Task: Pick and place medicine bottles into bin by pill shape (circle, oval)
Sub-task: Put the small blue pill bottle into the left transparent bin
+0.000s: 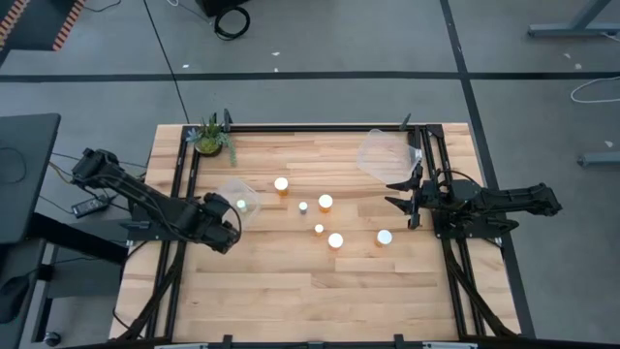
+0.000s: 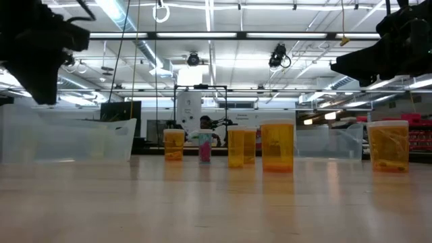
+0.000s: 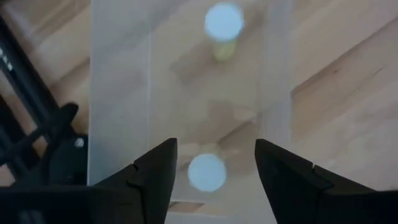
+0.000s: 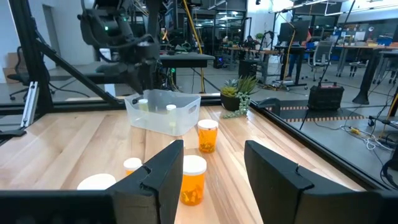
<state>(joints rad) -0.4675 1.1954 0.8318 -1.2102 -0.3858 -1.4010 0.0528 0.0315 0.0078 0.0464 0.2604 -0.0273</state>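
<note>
A wooden counter point(image 1: 291, 291) is seen from above, bounded by dark rails on a grey floor. Two clear bins are set on it: the left bin point(image 1: 237, 197) and the right bin point(image 1: 383, 153). A green plant point(image 1: 212, 137) is located beyond the left bin, at the counter's far edge. The left gripper point(image 3: 214, 163) is positioned directly over the left bin with its jaws parted and nothing held; two medicine bottles in the bin point(image 3: 207, 172) are visible below it. The right gripper point(image 1: 405, 194) is held just beside the right bin, its jaws spread and unloaded. Six white-capped medicine bottles point(image 1: 325, 203) are distributed on the counter between the left bin and the right gripper.
</note>
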